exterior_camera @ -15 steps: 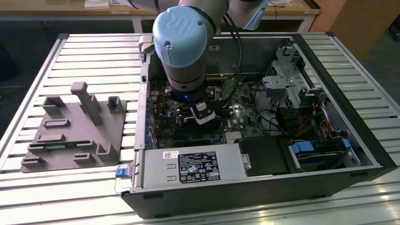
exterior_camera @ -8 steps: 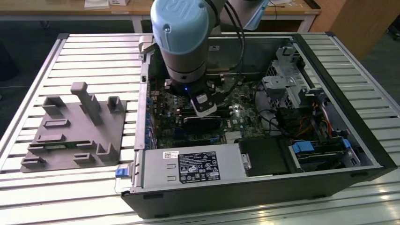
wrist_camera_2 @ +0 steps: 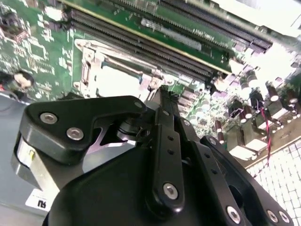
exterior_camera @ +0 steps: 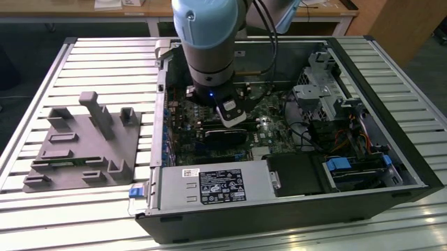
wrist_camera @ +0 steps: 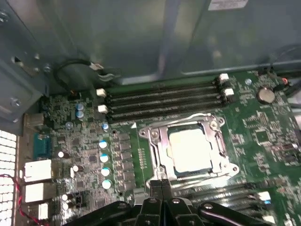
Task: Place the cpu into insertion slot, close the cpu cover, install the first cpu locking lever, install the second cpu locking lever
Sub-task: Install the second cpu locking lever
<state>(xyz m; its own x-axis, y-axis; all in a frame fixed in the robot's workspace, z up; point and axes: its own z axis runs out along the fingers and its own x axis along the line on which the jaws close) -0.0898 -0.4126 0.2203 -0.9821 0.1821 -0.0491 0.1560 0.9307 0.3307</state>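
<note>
- You can see the cpu point(wrist_camera: 190, 149) seated in the insertion slot point(wrist_camera: 159, 153) in the first wrist view, its pale silvery face turned up and framed on all sides by metal.
- The cpu cover point(wrist_camera: 221, 146) lies flat around the chip, its cut-out centre leaving the pale face open to you; thin wire levers run along the frame's edges, though you cannot tell whether they are latched.
- In the second wrist view the same socket point(wrist_camera_2: 89, 70) sits just past the fingertips, with the bright chip point(wrist_camera_2: 117, 80) inside it.
- Your end effector point(wrist_camera: 161, 184) hangs just beside the socket's near edge, its two fingers pressed together with nothing between them, and not touching the frame as far as you can tell.
- Long black memory slots point(wrist_camera: 164, 100) run along the far side of the socket on the green board point(wrist_camera: 263, 132).
- In the exterior view the arm point(exterior_camera: 209, 47) reaches down into the open computer case point(exterior_camera: 363, 172), which lies on its side near the middle of the slatted bench point(exterior_camera: 104, 57).
- A grey fixture block point(exterior_camera: 84, 149) rests on the bench toward the exterior view's left edge, close beside the case.
</note>
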